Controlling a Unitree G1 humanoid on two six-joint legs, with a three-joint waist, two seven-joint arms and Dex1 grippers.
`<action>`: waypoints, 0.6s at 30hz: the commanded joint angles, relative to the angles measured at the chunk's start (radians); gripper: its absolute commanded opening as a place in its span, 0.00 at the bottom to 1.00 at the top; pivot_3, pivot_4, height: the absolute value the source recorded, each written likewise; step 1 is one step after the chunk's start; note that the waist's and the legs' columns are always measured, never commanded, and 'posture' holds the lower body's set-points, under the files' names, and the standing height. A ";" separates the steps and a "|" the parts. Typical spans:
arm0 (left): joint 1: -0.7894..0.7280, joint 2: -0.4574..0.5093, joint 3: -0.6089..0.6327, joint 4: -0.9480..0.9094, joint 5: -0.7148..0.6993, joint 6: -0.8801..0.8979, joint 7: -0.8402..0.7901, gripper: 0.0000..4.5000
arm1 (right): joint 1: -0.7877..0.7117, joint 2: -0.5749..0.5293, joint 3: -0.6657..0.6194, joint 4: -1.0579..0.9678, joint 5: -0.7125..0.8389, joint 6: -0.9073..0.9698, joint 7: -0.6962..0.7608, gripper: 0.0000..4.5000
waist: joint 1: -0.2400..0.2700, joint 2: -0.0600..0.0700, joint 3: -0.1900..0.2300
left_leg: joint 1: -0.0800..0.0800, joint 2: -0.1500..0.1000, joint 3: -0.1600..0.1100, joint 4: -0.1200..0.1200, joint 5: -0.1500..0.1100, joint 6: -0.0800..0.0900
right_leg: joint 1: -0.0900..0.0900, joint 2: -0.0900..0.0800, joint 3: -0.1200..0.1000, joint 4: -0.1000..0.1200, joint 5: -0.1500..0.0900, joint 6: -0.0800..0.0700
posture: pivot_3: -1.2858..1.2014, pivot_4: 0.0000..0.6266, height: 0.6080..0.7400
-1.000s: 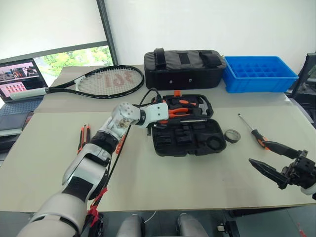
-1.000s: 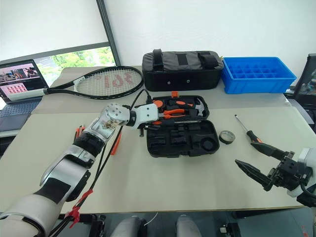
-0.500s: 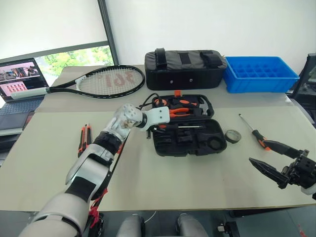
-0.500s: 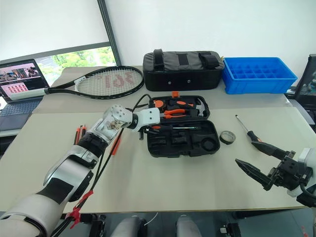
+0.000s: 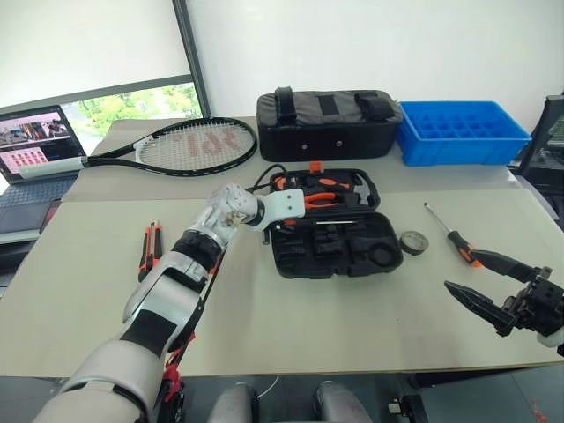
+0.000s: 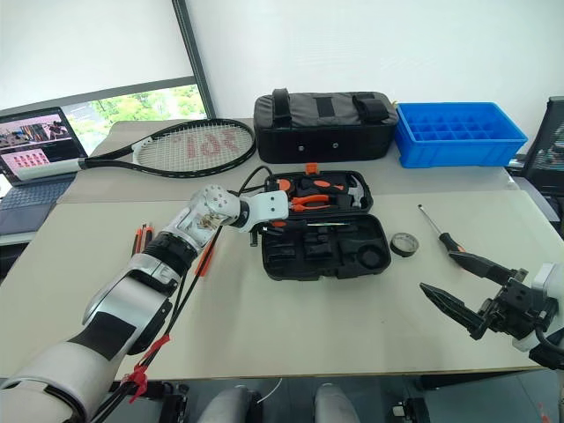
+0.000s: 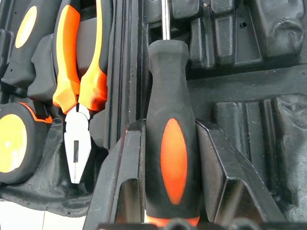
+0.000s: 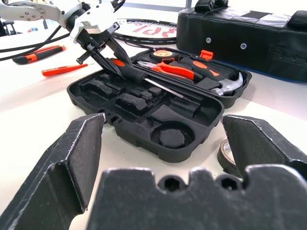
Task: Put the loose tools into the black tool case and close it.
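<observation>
Jaws first: the left gripper is clamped on a screwdriver, its shaft lying along the open case; the right gripper hangs spread wide, nothing in it, over the table's right edge. Head view: a second screwdriver and the tape roll lie right of the case, the knife well off to its left. Left wrist: black fingers squeeze the orange-spotted handle, pliers in a slot alongside. Right wrist: the case sits between open fingers, the tester lying beyond it.
</observation>
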 commanded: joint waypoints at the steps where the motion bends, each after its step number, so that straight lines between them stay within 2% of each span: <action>1: -0.038 0.019 0.017 -0.006 0.008 0.000 0.012 0.49 | 0.004 0.005 -0.033 -0.039 0.019 -0.026 -0.004 1.00 | 0.000 0.000 0.000 | 0.000 0.000 0.000 0.000 0.000 0.000 | 0.000 0.000 0.000 0.000 0.000 0.000 | 0.52 0.24 0.75; 6: -0.044 0.017 0.072 -0.083 -0.067 0.054 -0.046 0.94 | 0.003 0.009 -0.029 -0.040 0.016 -0.026 -0.008 1.00 | 0.001 0.000 0.000 | 0.000 0.000 0.000 0.000 0.000 0.000 | 0.000 0.000 0.000 0.000 0.000 0.000 | 0.52 0.24 0.75; 7: -0.045 0.020 0.084 -0.110 -0.085 0.073 -0.069 0.99 | 0.004 0.009 -0.029 -0.039 0.016 -0.027 -0.007 1.00 | 0.002 0.001 0.000 | 0.000 0.000 0.000 0.000 0.000 0.000 | 0.000 0.000 0.000 0.000 0.000 0.000 | 0.52 0.24 0.75; 11: -0.079 0.044 0.122 -0.157 -0.106 0.106 -0.070 0.99 | -0.001 0.014 -0.022 -0.035 0.012 -0.032 -0.008 1.00 | 0.004 0.001 0.000 | 0.000 0.000 -0.001 0.001 0.000 0.000 | -0.001 0.000 0.000 0.000 0.000 0.000 | 0.52 0.24 0.75; 14: -0.104 0.023 0.169 -0.147 -0.149 0.118 -0.040 0.99 | -0.004 0.022 -0.013 -0.037 0.008 -0.036 -0.013 1.00 | 0.004 0.001 0.000 | 0.000 0.000 -0.001 0.001 0.000 0.000 | 0.000 0.000 0.000 0.000 0.000 0.000 | 0.52 0.24 0.75; 17: -0.104 -0.034 0.220 -0.109 -0.212 0.122 -0.021 0.84 | -0.012 0.026 -0.003 -0.036 0.004 -0.040 -0.021 1.00 | 0.005 0.001 -0.001 | 0.000 0.000 -0.002 0.001 0.000 0.000 | 0.000 0.000 0.000 0.000 0.000 0.000 | 0.52 0.24 0.75; 18: -0.093 -0.061 0.242 -0.095 -0.246 0.126 -0.029 0.75 | -0.012 0.027 -0.003 -0.038 0.005 -0.041 -0.023 1.00 | 0.006 0.001 -0.001 | 0.000 0.000 -0.002 0.001 0.000 0.000 | 0.000 0.000 0.000 0.000 0.000 0.000 | 0.52 0.24 0.75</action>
